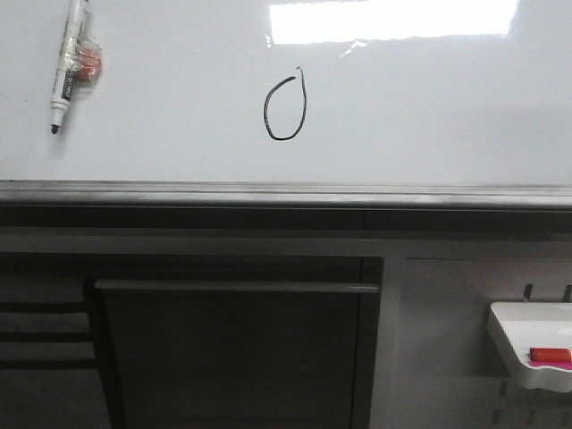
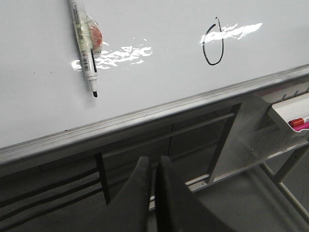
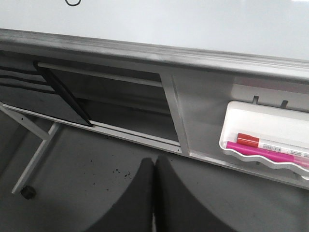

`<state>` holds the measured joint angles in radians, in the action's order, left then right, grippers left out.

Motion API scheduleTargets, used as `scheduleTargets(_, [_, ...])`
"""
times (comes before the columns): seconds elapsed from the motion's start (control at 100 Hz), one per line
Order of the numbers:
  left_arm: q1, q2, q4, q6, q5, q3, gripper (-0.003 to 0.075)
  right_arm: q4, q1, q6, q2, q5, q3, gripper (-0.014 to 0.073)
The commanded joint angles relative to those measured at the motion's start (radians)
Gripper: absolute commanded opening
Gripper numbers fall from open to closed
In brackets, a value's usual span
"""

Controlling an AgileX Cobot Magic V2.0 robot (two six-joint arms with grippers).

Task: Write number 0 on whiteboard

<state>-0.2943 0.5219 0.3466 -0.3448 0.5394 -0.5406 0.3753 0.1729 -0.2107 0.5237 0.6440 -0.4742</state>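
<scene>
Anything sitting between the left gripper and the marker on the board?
Nothing visible. The left gripper hangs shut below the whiteboard edge; the marker lies uncapped on the board, left of the number 0, with a red, clear-wrapped item right against its right side.

On the whiteboard (image 1: 429,107), a large glossy white board with a grey metal strip along its near edge, I see the number 0 (image 1: 285,109): a black-line oval, taller than wide, slightly slanted, with a thin tail at its upper right.

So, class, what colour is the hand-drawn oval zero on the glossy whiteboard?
Black, on the hand-drawn oval zero; clearest in the front view.
</scene>
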Motion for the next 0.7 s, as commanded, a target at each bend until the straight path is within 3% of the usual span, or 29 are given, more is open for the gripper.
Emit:
scheduleTargets(0.0, [0.004,0.002,0.026,0.008,-0.059,-0.028,-0.002,0.005,-0.006,-0.005,0.004,-0.057,-0.025,-0.0073])
scheduleTargets(0.34, [0.012,-0.047,0.03,0.008,-0.067,-0.005,-0.002,0.005,-0.006,-0.005,0.004,-0.057,-0.025,-0.0073])
scheduleTargets(0.69, [0.222,-0.4,-0.013,0.008,-0.27,0.236,-0.002,0.005,-0.006,-0.005,0.004,-0.057,-0.025,-0.0073])
